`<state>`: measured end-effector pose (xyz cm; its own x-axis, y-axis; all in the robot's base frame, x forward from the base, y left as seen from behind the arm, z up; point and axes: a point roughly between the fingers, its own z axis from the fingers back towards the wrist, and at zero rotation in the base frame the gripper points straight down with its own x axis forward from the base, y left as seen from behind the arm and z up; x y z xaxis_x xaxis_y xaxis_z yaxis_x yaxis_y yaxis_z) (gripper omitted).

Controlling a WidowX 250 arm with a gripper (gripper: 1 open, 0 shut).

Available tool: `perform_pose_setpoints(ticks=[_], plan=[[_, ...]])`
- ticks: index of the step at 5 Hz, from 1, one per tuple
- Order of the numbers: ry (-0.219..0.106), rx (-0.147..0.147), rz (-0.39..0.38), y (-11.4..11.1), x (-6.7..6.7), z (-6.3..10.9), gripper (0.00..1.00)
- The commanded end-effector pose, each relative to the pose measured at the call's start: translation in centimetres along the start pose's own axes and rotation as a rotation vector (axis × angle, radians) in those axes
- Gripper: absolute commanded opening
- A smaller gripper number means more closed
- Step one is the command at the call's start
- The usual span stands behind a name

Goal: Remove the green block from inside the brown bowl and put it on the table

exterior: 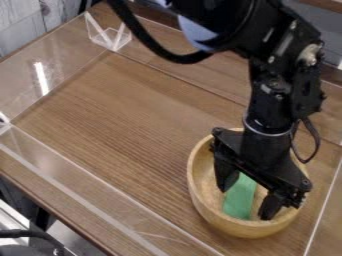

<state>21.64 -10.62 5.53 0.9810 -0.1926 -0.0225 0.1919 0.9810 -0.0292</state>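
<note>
The brown bowl (210, 203) sits on the table (120, 120) at the lower right. Inside it lies the green block (243, 199), with only its lower part showing between the fingers. My gripper (251, 193) points straight down into the bowl and stands open, one finger on each side of the block. I cannot tell whether the fingers (225, 176) touch the block. The black arm rises from the bowl toward the top of the picture and hides the bowl's far side.
Low clear acrylic walls (40, 80) edge the table. A small clear folded stand (107, 35) is at the back left corner. Bare wood stretches left of the bowl.
</note>
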Motion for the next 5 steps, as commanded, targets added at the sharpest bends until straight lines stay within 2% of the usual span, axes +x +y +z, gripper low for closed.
perform_pose_setpoints(ticks=[1,5], plan=[[-0.047,-0.012,-0.013,0.0,0.8,0.0,1.0],[-0.08,-0.025,-0.009,0.8,1.6,-3.4,1.0]])
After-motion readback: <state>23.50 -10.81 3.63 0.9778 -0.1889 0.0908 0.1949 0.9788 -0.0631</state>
